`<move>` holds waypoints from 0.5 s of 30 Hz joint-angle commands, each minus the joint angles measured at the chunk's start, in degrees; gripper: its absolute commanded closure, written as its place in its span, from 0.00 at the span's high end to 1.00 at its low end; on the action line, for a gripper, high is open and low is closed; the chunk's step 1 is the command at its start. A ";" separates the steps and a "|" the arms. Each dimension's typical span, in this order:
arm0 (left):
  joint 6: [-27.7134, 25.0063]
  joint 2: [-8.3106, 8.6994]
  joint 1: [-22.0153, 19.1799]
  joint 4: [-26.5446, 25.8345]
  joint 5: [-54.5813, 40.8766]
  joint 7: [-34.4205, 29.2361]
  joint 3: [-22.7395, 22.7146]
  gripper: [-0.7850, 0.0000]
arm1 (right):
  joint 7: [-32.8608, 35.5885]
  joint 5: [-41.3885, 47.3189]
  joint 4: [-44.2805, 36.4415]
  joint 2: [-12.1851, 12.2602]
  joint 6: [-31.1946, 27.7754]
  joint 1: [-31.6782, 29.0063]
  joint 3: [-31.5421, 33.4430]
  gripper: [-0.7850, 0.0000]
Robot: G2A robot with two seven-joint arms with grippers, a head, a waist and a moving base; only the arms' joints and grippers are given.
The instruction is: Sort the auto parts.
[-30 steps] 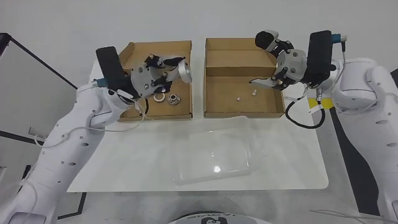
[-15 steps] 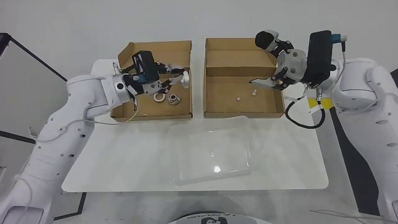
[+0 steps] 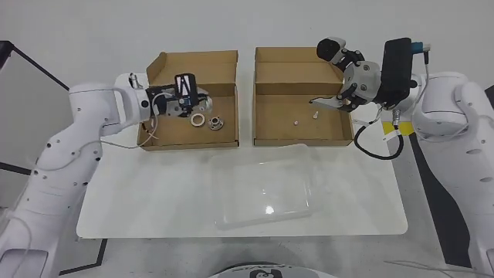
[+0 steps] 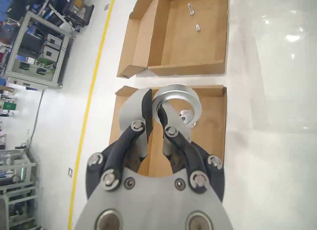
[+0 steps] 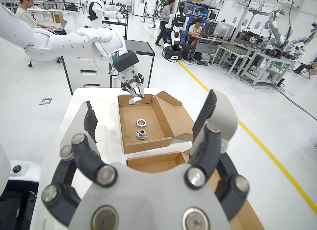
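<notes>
A metal ring (image 4: 178, 90) is gripped by the left end effector (image 4: 152, 107) over the left box (image 3: 197, 62). The right end effector (image 5: 149, 103) is spread wide.

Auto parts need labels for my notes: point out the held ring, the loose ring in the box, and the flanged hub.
held ring (image 4: 177, 90): left wrist view, metal rim.
loose ring (image 5: 137, 123): right wrist view, flat band.
flanged hub (image 5: 141, 132): right wrist view, raised collar.

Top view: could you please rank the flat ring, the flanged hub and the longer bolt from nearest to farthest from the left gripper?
1. The flat ring, in the left box, beside the left gripper holding a large ring.
2. The flanged hub, same box, just past the flat ring.
3. The longer bolt, across in the right box.
</notes>
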 commanded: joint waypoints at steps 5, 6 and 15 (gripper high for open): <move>-0.08 0.97 -2.57 3.72 6.19 -0.56 4.54 0.00 | 0.00 0.00 0.00 0.00 0.00 0.00 0.00 1.00; -0.08 1.15 -3.24 4.58 6.89 -0.53 5.53 0.00 | 0.00 0.00 0.00 0.00 0.00 0.00 0.00 1.00; -0.08 1.52 -10.31 15.29 11.92 1.47 13.96 0.00 | 0.00 0.00 0.00 0.00 0.00 0.00 0.00 1.00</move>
